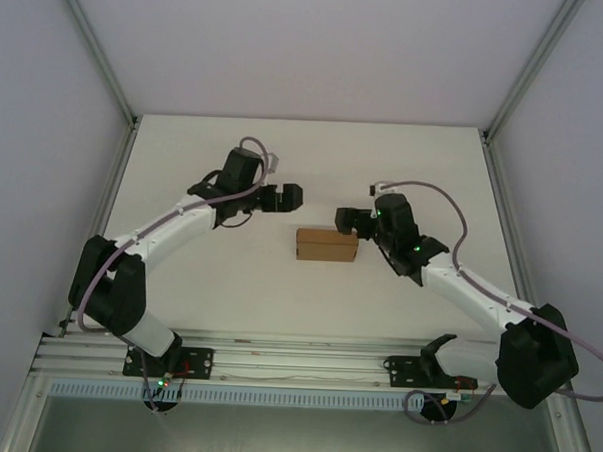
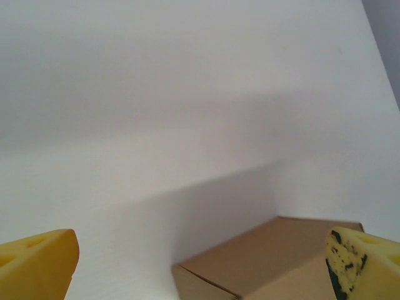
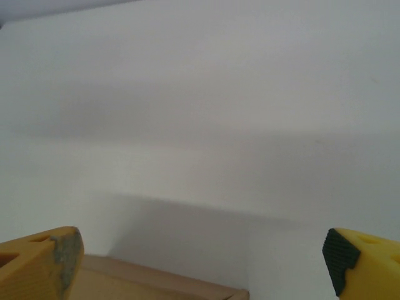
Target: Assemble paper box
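Observation:
The paper box is a small closed brown cardboard box lying flat near the middle of the table. My left gripper hovers above and to the left of it, open, with nothing between its yellow fingers. The left wrist view catches one corner and the top of the paper box low between the jaws. My right gripper sits at the box's far right corner, open and empty. In the right wrist view the far edge of the paper box lies at the bottom, between the yellow fingers.
The white table is walled by pale panels with metal corner posts. An aluminium rail carrying both arm bases runs along the near edge.

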